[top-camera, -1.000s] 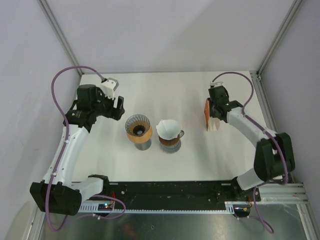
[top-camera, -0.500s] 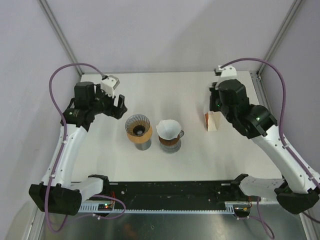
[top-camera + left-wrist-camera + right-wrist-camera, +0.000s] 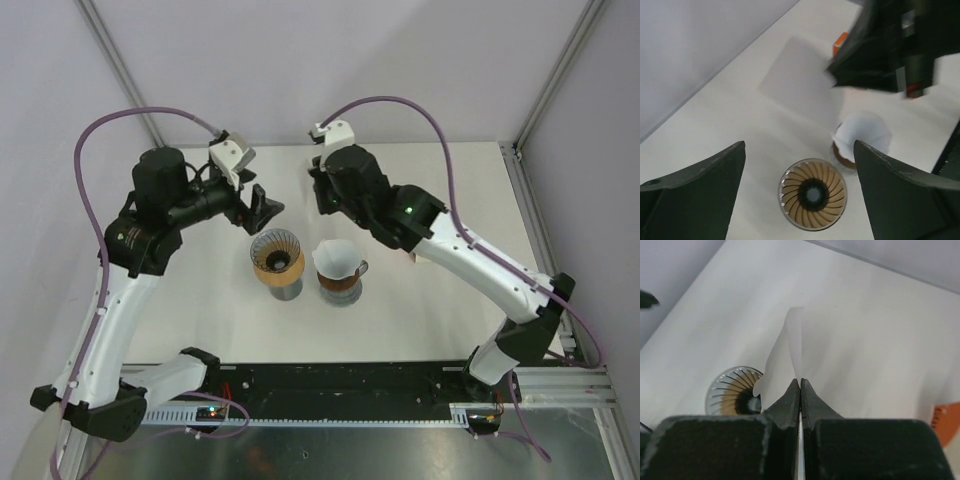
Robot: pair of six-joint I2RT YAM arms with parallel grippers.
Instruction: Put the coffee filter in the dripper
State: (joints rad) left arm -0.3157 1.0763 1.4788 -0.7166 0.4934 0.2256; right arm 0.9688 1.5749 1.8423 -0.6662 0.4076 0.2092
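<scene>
The right gripper (image 3: 800,382) is pinching the coffee filter (image 3: 790,352) by its edge, in the air near the dripper (image 3: 735,395). Only the left wrist view is showing the filter's flat face. The left gripper (image 3: 799,147) is hanging wide open above the dripper.

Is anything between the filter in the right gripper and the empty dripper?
Nothing lies in the dripper itself. The open left gripper hangs above its far side, close to the path of the coffee filter.
</scene>
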